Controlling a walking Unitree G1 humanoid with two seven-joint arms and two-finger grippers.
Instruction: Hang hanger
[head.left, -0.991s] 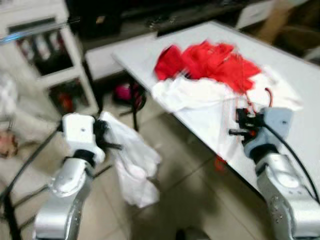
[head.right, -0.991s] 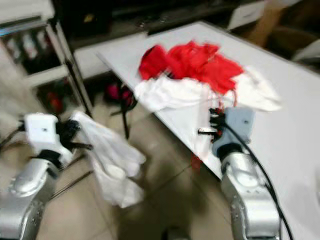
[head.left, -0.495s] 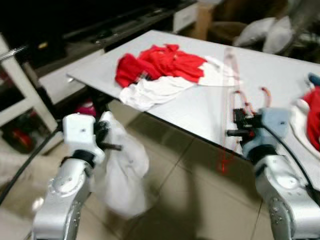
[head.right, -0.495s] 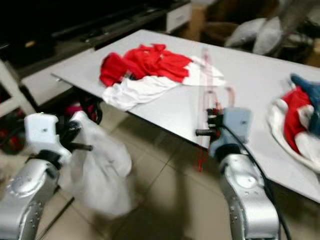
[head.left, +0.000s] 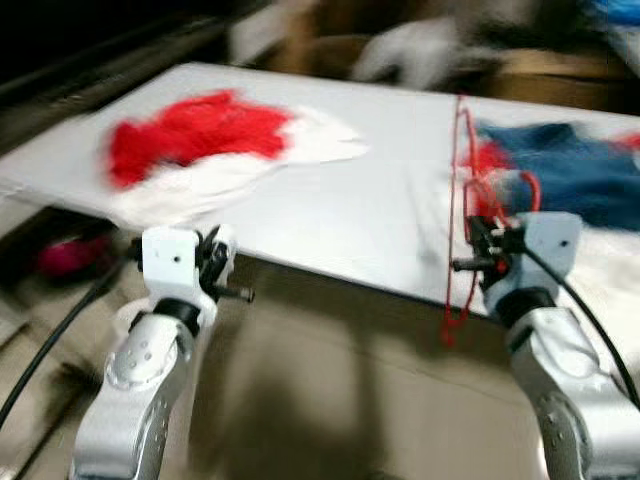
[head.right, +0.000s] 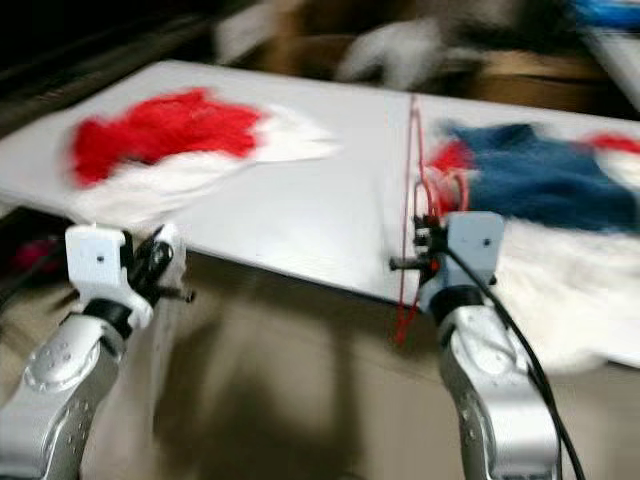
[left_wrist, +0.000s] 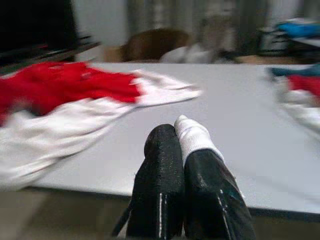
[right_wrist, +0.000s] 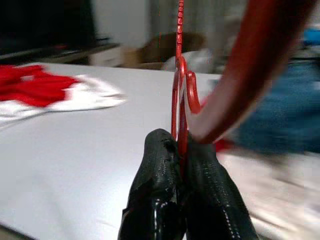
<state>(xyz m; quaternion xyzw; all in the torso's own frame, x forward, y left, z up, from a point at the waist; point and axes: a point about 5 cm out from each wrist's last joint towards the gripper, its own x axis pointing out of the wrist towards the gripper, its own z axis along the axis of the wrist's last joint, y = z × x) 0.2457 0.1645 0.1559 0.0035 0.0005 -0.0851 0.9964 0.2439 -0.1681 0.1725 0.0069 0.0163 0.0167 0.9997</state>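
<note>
My right gripper (head.left: 481, 252) is shut on a thin red hanger (head.left: 461, 205), which stands upright in front of the table edge. In the right wrist view the red hanger (right_wrist: 180, 80) rises from between the closed fingers (right_wrist: 159, 165). My left gripper (head.left: 226, 268) is held low in front of the white table (head.left: 360, 215), shut on a bit of white cloth (left_wrist: 194, 138) that pokes out between its fingers (left_wrist: 160, 170). The picture is blurred by motion.
A heap of red and white clothes (head.left: 195, 145) lies on the table's left part. A blue garment (head.left: 575, 180) with white and red cloth beside it lies on the right. Brown floor (head.left: 330, 400) shows below the table edge.
The camera has swung right: the shelf and rack have left the picture and the blue garment has come in. Both grippers keep their hold; less of the white cloth shows.
</note>
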